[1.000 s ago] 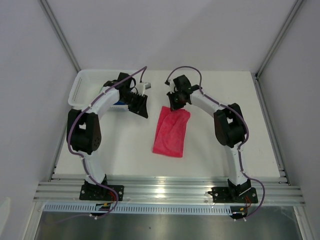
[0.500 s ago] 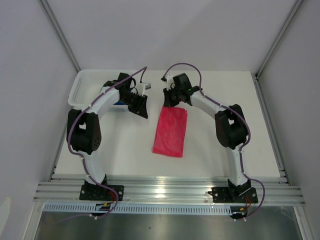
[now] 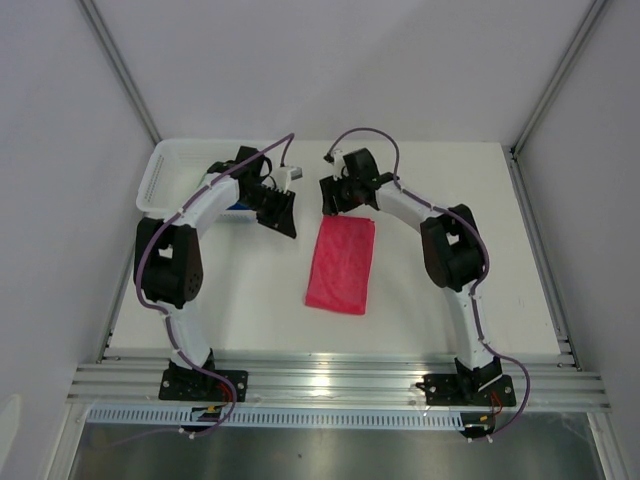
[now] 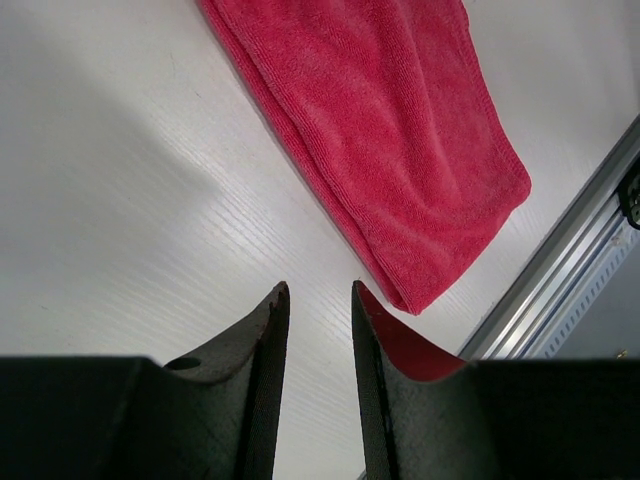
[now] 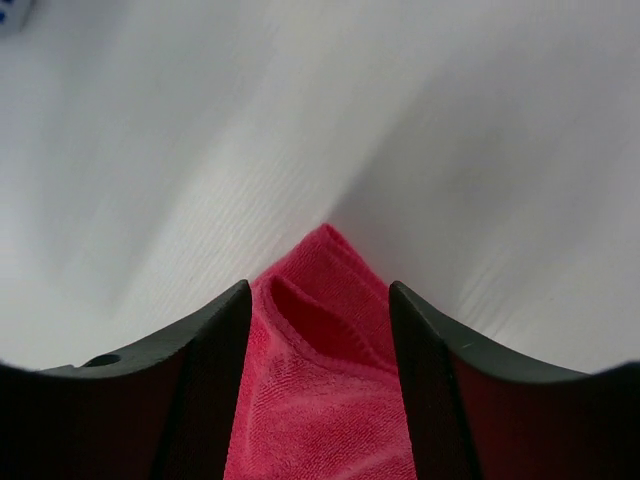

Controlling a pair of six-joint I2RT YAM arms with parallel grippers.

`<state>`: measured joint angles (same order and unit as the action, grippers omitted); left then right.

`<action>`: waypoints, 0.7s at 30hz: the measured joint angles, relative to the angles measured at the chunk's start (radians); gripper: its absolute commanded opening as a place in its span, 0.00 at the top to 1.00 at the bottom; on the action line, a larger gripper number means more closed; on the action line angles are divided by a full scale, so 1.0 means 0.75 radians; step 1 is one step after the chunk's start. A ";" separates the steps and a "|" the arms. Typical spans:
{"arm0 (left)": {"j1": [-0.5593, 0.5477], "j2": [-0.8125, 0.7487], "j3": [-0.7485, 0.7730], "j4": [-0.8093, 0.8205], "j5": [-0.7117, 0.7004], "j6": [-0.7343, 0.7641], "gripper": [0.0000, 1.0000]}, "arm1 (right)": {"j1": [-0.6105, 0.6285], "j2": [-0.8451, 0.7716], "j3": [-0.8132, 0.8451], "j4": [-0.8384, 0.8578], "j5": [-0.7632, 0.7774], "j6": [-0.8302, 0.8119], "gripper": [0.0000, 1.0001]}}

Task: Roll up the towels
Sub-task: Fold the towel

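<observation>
White table w/ plain white walls on 3 sides; alu rail at near edge.

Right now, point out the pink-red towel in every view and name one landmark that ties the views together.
Top external: the pink-red towel lies flat mid-table, its far end at the right gripper.
Left wrist: upper right, a diagonal band beyond the left gripper.
Right wrist: bottom centre, its corner between the open gripper's fingers.
Shared landmark: the white table under it.
</observation>
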<state>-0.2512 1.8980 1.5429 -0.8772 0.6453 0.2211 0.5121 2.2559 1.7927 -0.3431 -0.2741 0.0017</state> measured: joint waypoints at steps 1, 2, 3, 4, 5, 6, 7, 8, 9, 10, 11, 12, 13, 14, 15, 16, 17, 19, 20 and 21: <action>0.000 0.000 0.000 0.000 0.010 0.003 0.65 | -0.003 -0.004 0.015 0.010 0.012 0.012 0.39; -0.003 0.000 0.000 -0.001 0.020 0.009 0.65 | -0.006 -0.012 0.022 0.019 0.031 0.024 0.40; -0.004 0.000 0.000 -0.001 0.029 0.014 0.65 | -0.009 -0.029 0.021 0.021 0.047 0.040 0.41; -0.008 0.000 0.000 -0.003 0.041 0.023 0.65 | -0.015 -0.049 0.021 0.018 0.068 0.055 0.44; -0.013 0.000 0.000 -0.006 0.052 0.033 0.65 | -0.022 -0.077 0.011 0.023 0.087 0.074 0.53; -0.022 0.000 -0.001 -0.009 0.058 0.039 0.65 | -0.031 -0.117 -0.020 0.035 0.102 0.097 0.60; -0.041 0.000 -0.005 -0.009 0.061 0.053 0.65 | -0.043 -0.169 -0.070 0.048 0.107 0.125 0.65; -0.067 0.000 -0.013 -0.010 0.064 0.068 0.65 | -0.055 -0.218 -0.123 0.057 0.106 0.142 0.66; -0.100 0.000 -0.028 -0.010 0.064 0.084 0.64 | -0.073 -0.278 -0.196 0.078 0.099 0.172 0.63; -0.141 0.000 -0.052 -0.009 0.062 0.101 0.64 | -0.089 -0.320 -0.252 0.082 0.093 0.198 0.61; -0.186 0.000 -0.081 -0.008 0.060 0.120 0.64 | -0.099 -0.340 -0.285 0.083 0.089 0.218 0.61; -0.228 0.000 -0.105 -0.009 0.055 0.134 0.64 | -0.113 -0.350 -0.316 0.087 0.085 0.233 0.60; -0.279 0.002 -0.136 -0.009 0.049 0.152 0.64 | -0.126 -0.350 -0.342 0.090 0.086 0.248 0.59; -0.332 0.003 -0.168 -0.010 0.035 0.167 0.64 | -0.135 -0.343 -0.371 0.093 0.087 0.260 0.56; -0.371 0.006 -0.186 -0.011 0.021 0.175 0.64 | -0.140 -0.336 -0.398 0.091 0.089 0.277 0.55; -0.416 0.015 -0.201 -0.014 0.008 0.185 0.64 | -0.141 -0.330 -0.418 0.089 0.094 0.280 0.55; -0.442 0.025 -0.209 -0.014 -0.008 0.192 0.64 | -0.141 -0.319 -0.433 0.083 0.097 0.289 0.55; -0.457 0.046 -0.212 -0.015 -0.037 0.195 0.64 | -0.141 -0.296 -0.444 0.081 0.101 0.304 0.56; -0.453 0.056 -0.212 -0.014 -0.058 0.195 0.64 | -0.142 -0.288 -0.444 0.083 0.101 0.308 0.56; -0.446 0.068 -0.212 -0.014 -0.073 0.195 0.64 | -0.143 -0.280 -0.444 0.086 0.101 0.309 0.56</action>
<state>-0.5858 1.9491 1.3838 -0.8875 0.5907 0.3672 0.4049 2.0457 1.4601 -0.2783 -0.1986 0.2337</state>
